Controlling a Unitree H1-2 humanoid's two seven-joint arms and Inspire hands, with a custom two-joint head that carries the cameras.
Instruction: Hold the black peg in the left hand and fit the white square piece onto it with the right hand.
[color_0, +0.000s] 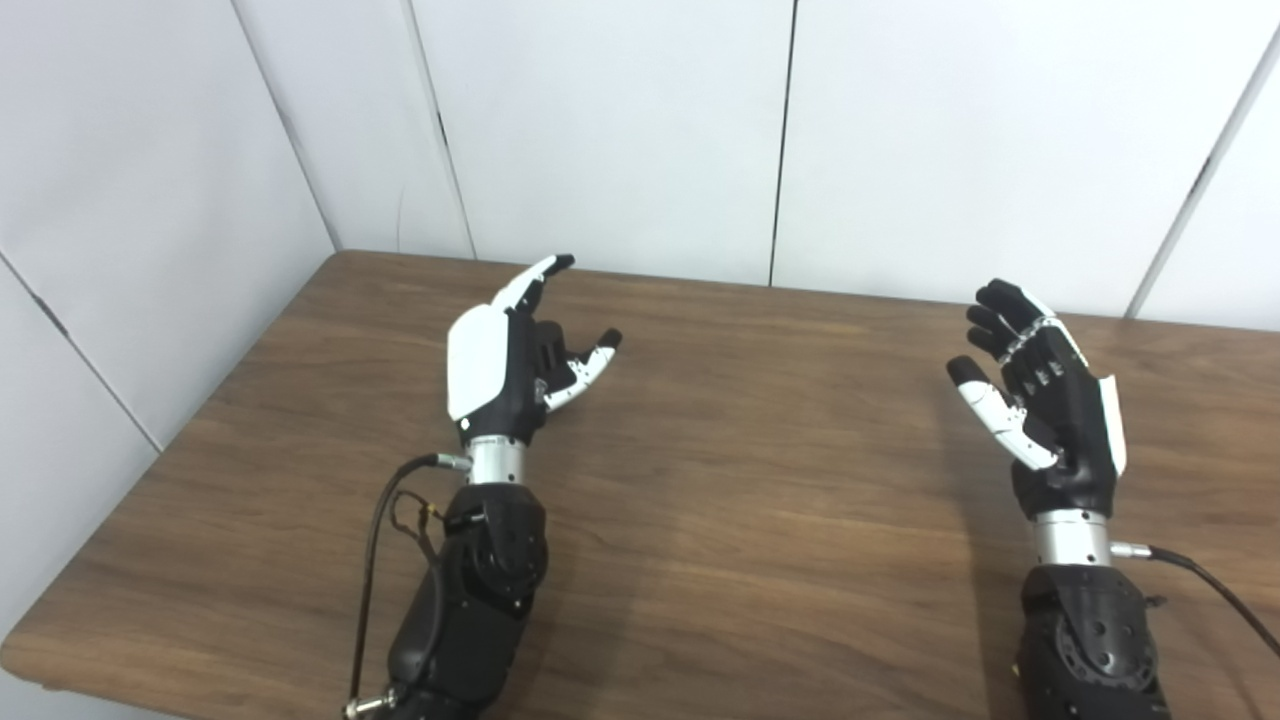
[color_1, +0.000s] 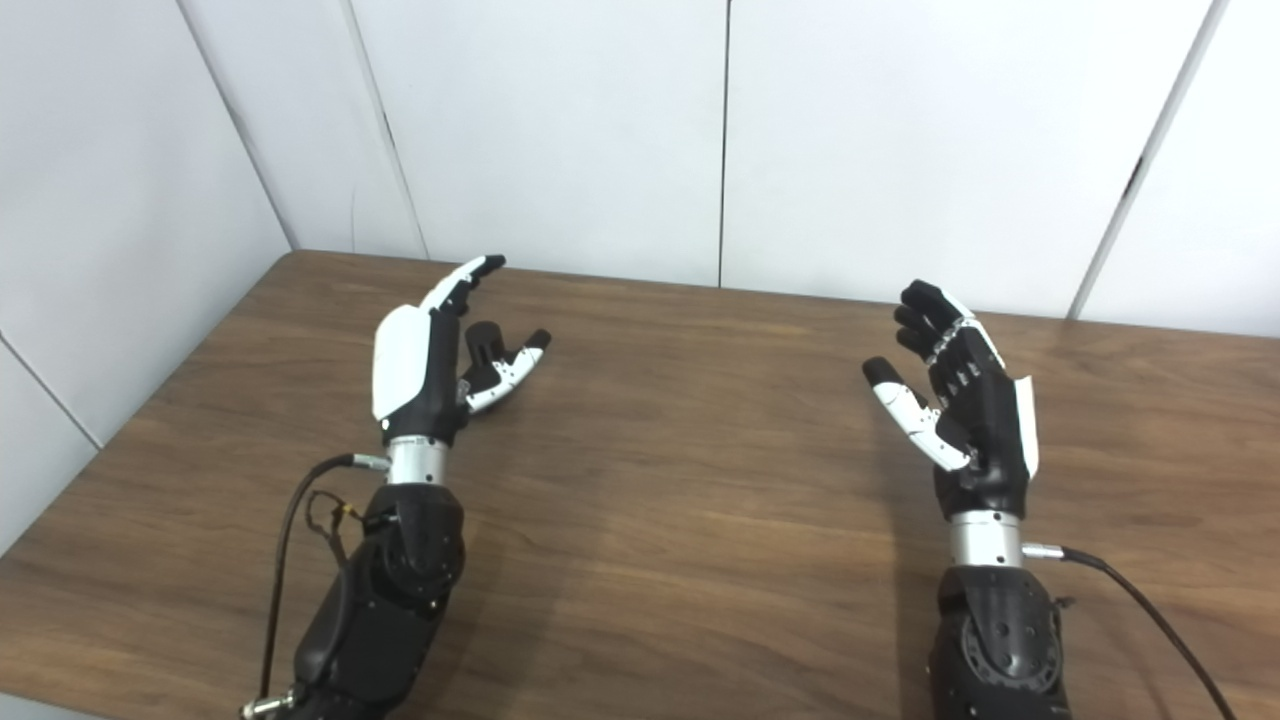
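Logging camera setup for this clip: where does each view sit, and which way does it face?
Left eye view: on the head, looking down at the wooden table; left hand and right hand open, forearms showing.
Right eye view: beside it, same aim, scene shifted leftward.
Shared: both hands, table, white wall panels; black peg partly visible between the left hand's fingers and thumb, no white piece visible.

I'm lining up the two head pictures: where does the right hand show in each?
Left eye view: right hand, open, far right, over the table.
Right eye view: right hand, open, right of centre.
Shared landmark: the dark wall seam behind the table.
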